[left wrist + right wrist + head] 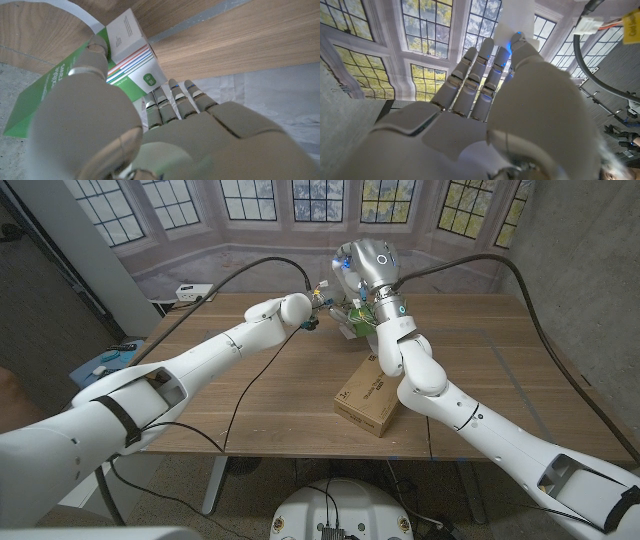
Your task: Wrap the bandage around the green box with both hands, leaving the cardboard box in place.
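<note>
Fingers (172, 102) of the left hand (165, 140) grip the green box (60, 85); right hand (485, 105) fingers pinch the bandage (515, 17)

- Even, soft indoor light; the table (250, 380) shows only faint shadows.
- Arms stretch and bow toward 7 and 5 o'clock.
- Wrist views blur the nearest hand surfaces.

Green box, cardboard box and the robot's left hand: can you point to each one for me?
green box (60, 87): left wrist view, on its green face.
cardboard box (368, 402): head view, on its brown top.
left hand (165, 140): left wrist view, on the hand's back.
</note>
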Motion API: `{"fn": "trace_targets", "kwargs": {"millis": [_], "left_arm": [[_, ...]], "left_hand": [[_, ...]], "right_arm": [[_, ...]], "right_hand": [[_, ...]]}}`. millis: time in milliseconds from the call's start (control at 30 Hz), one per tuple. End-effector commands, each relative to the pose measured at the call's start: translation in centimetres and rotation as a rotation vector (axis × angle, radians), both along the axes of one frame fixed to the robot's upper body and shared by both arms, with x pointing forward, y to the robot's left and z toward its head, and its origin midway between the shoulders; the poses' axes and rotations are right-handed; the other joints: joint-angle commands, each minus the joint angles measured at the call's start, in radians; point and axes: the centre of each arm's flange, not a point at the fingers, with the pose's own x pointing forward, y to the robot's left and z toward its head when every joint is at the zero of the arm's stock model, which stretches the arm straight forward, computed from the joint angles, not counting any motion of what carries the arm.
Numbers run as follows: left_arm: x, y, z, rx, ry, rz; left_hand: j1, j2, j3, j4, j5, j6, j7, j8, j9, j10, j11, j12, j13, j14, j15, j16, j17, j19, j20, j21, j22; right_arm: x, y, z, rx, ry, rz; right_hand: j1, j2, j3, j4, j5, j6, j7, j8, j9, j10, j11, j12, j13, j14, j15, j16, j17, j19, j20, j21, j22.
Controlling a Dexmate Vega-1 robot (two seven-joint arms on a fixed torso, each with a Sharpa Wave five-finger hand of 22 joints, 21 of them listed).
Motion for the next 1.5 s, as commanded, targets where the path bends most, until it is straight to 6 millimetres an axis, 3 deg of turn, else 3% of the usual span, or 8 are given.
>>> {"fn": "trace_targets", "kwargs": {"millis": [33, 600, 1500], "left_arm": [[0.1, -0.2, 0.2, 0.008, -0.003, -0.007], [-0.4, -0.2, 1.7, 0.057, -0.012, -0.005], [-1.2, -0.7, 5.9, 0.144, -0.042, -0.012]], "left_hand": [[-0.017, 0.101, -0.002, 0.004, 0.003, 0.12, 0.014, 0.019, 0.003, 0.009, -0.001, 0.003, 0.005, 0.004, 0.007, 0.001, 0.001, 0.003, 0.0, 0.006, 0.005], [-0.022, 0.102, -0.004, 0.006, 0.004, 0.122, 0.015, 0.02, 0.003, 0.01, -0.002, 0.001, 0.007, 0.003, 0.009, 0.0, 0.001, 0.002, 0.003, 0.006, 0.005], [-0.029, 0.104, -0.005, 0.007, 0.004, 0.116, 0.019, 0.018, 0.003, 0.008, 0.001, -0.004, 0.011, 0.002, 0.011, -0.001, 0.001, 0.0, 0.003, 0.005, 0.005]], "right_arm": [[-1.5, 0.1, -0.5, 0.005, -0.005, -0.001], [-3.8, -1.4, -3.1, 0.034, 0.051, -0.03], [-4.4, -1.7, -6.8, 0.087, 0.179, -0.043]], "right_hand": [[0.009, 0.01, -0.004, -0.003, 0.003, 0.003, 0.005, -0.002, 0.004, 0.05, -0.04, 0.007, 0.004, 0.011, -0.105, -0.002, 0.006, 0.012, -0.079, 0.003, 0.006], [0.013, 0.011, -0.009, -0.003, 0.002, 0.004, 0.005, -0.006, 0.005, 0.05, -0.039, 0.005, 0.006, 0.013, -0.105, -0.006, 0.01, 0.013, -0.078, 0.003, 0.006], [0.016, 0.014, -0.015, -0.002, 0.002, 0.005, 0.007, -0.011, 0.006, 0.052, -0.038, 0.003, 0.008, 0.016, -0.105, -0.011, 0.016, 0.013, -0.077, 0.003, 0.006]]}}
